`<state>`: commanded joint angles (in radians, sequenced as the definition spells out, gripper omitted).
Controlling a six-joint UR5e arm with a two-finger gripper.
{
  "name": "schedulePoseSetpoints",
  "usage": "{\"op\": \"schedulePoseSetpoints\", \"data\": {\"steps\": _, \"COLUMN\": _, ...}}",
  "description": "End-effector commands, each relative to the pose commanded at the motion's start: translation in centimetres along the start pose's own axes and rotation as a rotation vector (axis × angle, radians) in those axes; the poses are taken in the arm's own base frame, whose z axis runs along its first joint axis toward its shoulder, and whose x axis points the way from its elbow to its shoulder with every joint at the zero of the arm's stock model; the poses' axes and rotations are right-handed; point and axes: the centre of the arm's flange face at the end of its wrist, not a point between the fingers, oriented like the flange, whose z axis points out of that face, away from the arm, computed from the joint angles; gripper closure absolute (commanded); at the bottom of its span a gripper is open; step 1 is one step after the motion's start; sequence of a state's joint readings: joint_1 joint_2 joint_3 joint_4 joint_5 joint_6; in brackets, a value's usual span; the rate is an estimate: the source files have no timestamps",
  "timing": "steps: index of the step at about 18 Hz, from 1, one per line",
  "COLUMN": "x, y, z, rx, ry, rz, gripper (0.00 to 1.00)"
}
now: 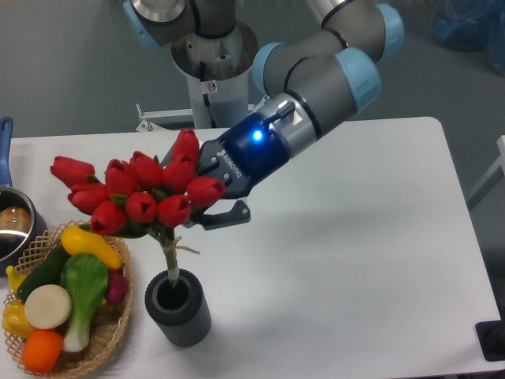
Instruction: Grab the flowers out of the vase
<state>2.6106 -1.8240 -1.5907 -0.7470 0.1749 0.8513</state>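
Above the vase [178,307] | flowers [142,196] held up, stem tips at the vase mouth | gripper [207,204] jaws clenched on the bunch below the buds, buds left of jaws | basket [109,338] left of vase on table [355,260].

A round wicker basket [110,335] sits at the lower left corner of the white table [355,260], filled with toy vegetables: a yellow piece [91,246] on top, a dark green one [43,274] beside it, a pale green and white leafy one [83,296], a cream disc [47,306], an orange one [41,350] at the bottom and a dark red one [117,286] at the right side. Just above the basket, at the left edge, part of a metal pot [14,225] with a blue handle [5,150] shows, cut off by the frame. Behind the table's far edge stands a pale metal pedestal [215,79] against a grey floor.
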Motion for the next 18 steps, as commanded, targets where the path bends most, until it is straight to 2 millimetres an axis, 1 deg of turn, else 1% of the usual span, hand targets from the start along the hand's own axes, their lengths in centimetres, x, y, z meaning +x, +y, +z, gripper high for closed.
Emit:
{"op": "schedulePoseSetpoints", "data": {"steps": 3, "x": -1.7, "y": 0.8, "z": -3.9, "rx": 0.008, "ry": -0.069, "rz": -0.015, "gripper": 0.64}}
{"op": "schedulePoseSetpoints", "data": {"steps": 5, "x": -2.4, "y": 0.8, "z": -5.7, "rx": 0.008, "ry": -0.104, "rz": -0.012, "gripper": 0.64}}
{"op": "schedulePoseSetpoints", "data": {"steps": 7, "x": -3.2, "y": 0.7, "z": -7.8, "rx": -0.010, "ry": -0.161, "rz": -0.004, "gripper": 0.69}}
{"op": "schedulePoseSetpoints", "data": {"steps": 8, "x": -3.7, "y": 0.8, "z": -8.9, "rx": -0.016, "ry": -0.186, "rz": -0.002, "gripper": 0.70}}
{"op": "schedulePoseSetpoints", "data": {"steps": 11, "x": -4.4, "y": 1.2, "z": -11.1, "rx": -0.010, "ry": -0.223, "rz": -0.011, "gripper": 0.69}}
{"op": "schedulePoseSetpoints", "data": {"steps": 13, "x": -4.6, "y": 2.3, "z": -11.9, "rx": -0.010, "ry": -0.236, "rz": -0.025, "gripper": 0.69}}
{"op": "schedulePoseSetpoints", "data": {"steps": 15, "x": -4.8, "y": 2.5, "z": -12.5, "rx": -0.010, "ry": -0.246, "rz": -0.015, "gripper": 0.69}}
{"op": "schedulePoseSetpoints", "data": {"steps": 18, "x": -4.8, "y": 2.5, "z": -12.5, "rx": -0.011, "ry": -0.247, "rz": -0.013, "gripper": 0.69}}
